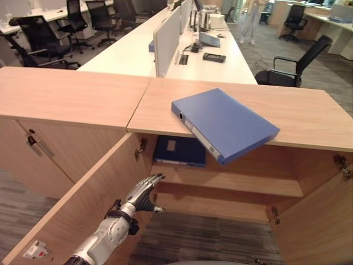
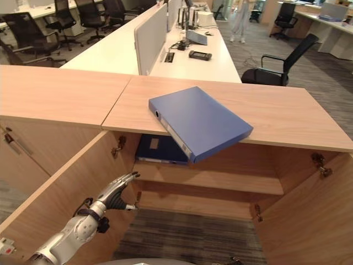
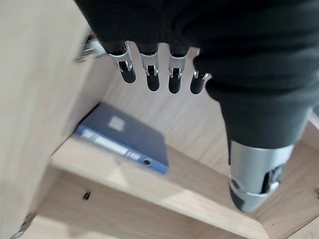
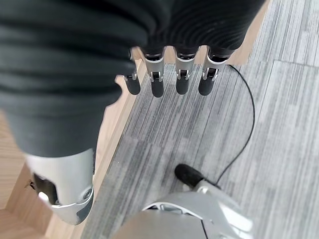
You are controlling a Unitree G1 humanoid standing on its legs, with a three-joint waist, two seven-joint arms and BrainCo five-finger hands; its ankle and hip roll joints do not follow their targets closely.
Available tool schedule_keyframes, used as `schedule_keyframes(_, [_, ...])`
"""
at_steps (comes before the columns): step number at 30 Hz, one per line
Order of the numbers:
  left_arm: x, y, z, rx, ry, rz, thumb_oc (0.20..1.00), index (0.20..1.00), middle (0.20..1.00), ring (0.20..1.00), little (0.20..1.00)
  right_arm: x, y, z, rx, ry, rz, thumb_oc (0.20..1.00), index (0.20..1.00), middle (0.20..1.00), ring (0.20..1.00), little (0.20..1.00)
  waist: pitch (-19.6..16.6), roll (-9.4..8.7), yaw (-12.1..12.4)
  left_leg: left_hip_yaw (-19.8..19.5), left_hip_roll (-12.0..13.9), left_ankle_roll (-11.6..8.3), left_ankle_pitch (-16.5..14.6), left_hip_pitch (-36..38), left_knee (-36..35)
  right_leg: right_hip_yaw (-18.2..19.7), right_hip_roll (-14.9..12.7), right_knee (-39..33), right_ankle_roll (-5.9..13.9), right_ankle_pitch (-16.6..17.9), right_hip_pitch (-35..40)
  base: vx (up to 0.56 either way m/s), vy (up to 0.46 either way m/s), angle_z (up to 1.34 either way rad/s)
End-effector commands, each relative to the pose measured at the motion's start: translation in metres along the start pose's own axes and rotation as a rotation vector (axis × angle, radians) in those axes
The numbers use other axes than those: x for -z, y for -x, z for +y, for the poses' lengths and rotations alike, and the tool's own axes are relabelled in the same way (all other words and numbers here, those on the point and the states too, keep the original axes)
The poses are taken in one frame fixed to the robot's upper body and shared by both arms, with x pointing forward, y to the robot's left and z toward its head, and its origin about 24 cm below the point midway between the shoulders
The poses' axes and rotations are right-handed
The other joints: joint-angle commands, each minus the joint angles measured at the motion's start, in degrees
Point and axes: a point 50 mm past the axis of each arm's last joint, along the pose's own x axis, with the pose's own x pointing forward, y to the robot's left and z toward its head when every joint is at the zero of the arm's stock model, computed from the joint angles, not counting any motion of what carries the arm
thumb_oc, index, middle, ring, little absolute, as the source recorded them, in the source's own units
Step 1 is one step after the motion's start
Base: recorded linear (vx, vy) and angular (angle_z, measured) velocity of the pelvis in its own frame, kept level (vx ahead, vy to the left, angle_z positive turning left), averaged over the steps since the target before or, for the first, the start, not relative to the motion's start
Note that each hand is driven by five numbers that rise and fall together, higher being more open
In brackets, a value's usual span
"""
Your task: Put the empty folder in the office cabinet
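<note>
Nearest, the left hand (image 1: 144,194) hovers with fingers relaxed and empty beside the open left door (image 1: 83,201), in front of the shelf (image 1: 231,182). The right hand (image 4: 169,74) hangs low over the carpet (image 4: 259,149), fingers straight, grasping nothing.

On the shelf, at its left end, a second folder (image 3: 124,144) lies flat — it takes up that corner, so free room is to its right.

Above the shelf, the folder (image 1: 223,124) lies on the cabinet top (image 1: 309,116), its near corner jutting out past the front edge over the open cabinet. The right door (image 1: 322,221) stands open too.

Risks, as I judge them: the overhang means a careless nudge from below or a one-sided pull could tip the folder off the top and onto the floor. A single-hand pinch on so broad a cover may let it swing or gape open. Fed in at a slant, it could catch the shelf's edge or ram the second folder.

Beyond the top, office tables (image 1: 138,49) and chairs (image 1: 292,69) stand close by.
</note>
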Motion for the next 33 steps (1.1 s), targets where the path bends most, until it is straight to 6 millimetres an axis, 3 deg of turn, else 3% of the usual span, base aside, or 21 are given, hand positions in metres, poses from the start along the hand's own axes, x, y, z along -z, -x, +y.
schedule_keyframes(1, [-0.024, -0.012, 0.05, -0.178, -0.001, -0.162, 1.0, 1.0, 1.0, 1.0, 1.0, -0.019, -0.003, -0.005, 0.016, -0.017, -0.056, 1.0, 1.0, 1.0, 1.0, 1.0, 2.22, -2.09, -0.03, -3.69, -3.05, 1.96, -6.25, 3.37, 0.66, 0.17, 2.08, 0.42, 1.98, -2.7, 1.25, 0.0, -0.001, 0.03])
schedule_keyframes(8, [-0.047, -0.01, 0.08, -0.339, -0.032, -0.283, 1.0, 1.0, 1.0, 1.0, 1.0, -0.021, -0.002, 0.004, -0.007, -0.023, -0.063, 1.0, 1.0, 1.0, 1.0, 1.0, 2.26, -2.32, 0.1, -4.0, -3.06, 1.93, -6.28, 3.3, 0.66, -0.06, 2.17, 0.42, 1.97, -2.81, 1.29, 0.0, -0.002, 0.02])
schedule_keyframes(15, [-0.083, -0.037, 0.086, -0.33, -0.134, -0.453, 1.0, 1.0, 1.0, 1.0, 1.0, -0.031, -0.003, 0.009, -0.014, 0.003, -0.086, 1.0, 1.0, 1.0, 1.0, 1.0, 1.69, -2.31, -0.84, -3.64, -3.16, 1.96, -6.64, 3.66, 0.66, 0.32, 2.28, 0.42, 1.93, -2.96, 1.47, 0.0, 0.0, 0.0])
schedule_keyframes(23, [-0.118, -0.049, 0.096, -0.348, -0.202, -0.611, 1.0, 1.0, 1.0, 1.0, 1.0, -0.034, -0.003, 0.01, -0.011, 0.029, -0.091, 1.0, 1.0, 1.0, 1.0, 1.0, 1.35, -2.21, -1.83, -3.52, -2.84, 1.69, -6.74, 3.8, 0.66, 0.71, 2.63, 0.42, 1.77, -3.18, 1.5, 0.02, -0.027, -0.01])
schedule_keyframes(33, [-0.123, -0.058, 0.101, -0.345, -0.237, -0.618, 1.0, 1.0, 1.0, 1.0, 1.0, -0.039, -0.004, 0.001, 0.009, 0.031, -0.11, 1.0, 1.0, 1.0, 1.0, 1.0, 1.79, -2.8, -2.6, -3.62, -0.82, 0.26, -5.63, 3.35, 0.66, 0.17, 4.04, 0.42, 1.1, -3.68, 0.85, 0.02, -0.074, 0.01])
